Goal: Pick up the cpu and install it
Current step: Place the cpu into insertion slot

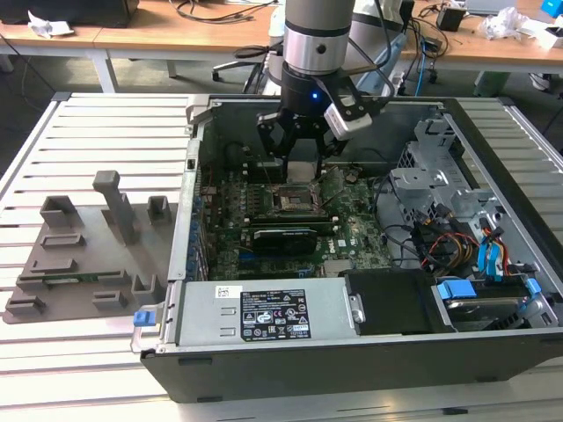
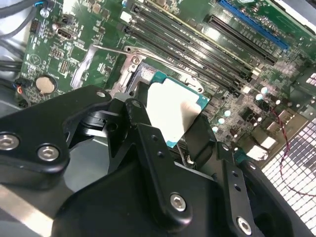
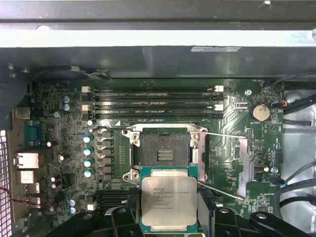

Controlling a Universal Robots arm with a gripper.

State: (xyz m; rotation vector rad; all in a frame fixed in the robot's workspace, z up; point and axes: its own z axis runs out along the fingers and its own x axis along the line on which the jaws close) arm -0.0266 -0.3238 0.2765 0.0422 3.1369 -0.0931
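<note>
My gripper [image 1: 300, 156] is inside the open computer case [image 1: 264, 360], shut on the cpu [image 1: 302, 169]. The cpu is a flat square chip with a silvery top and a green edge. In both wrist views it sits between the black fingers [image 2: 140, 123], held by two opposite edges. The cpu [image 3: 169, 200] hangs just beside and above the black-framed socket [image 3: 164, 148], apart from it. The socket [image 1: 293, 200] lies uncovered, its metal load plate [image 3: 245, 163] swung aside and its wire levers lifted. In the second wrist view the cpu [image 2: 174, 106] partly hides the socket.
Memory slots [image 3: 155, 101] run along both sides of the socket. A long black expansion card [image 1: 283, 237] lies on the side towards the power supply [image 1: 264, 315]. Drive cage and cables [image 1: 466, 237] fill the exterior view's right. A grey fixture [image 1: 88, 255] sits on the slatted table to the left.
</note>
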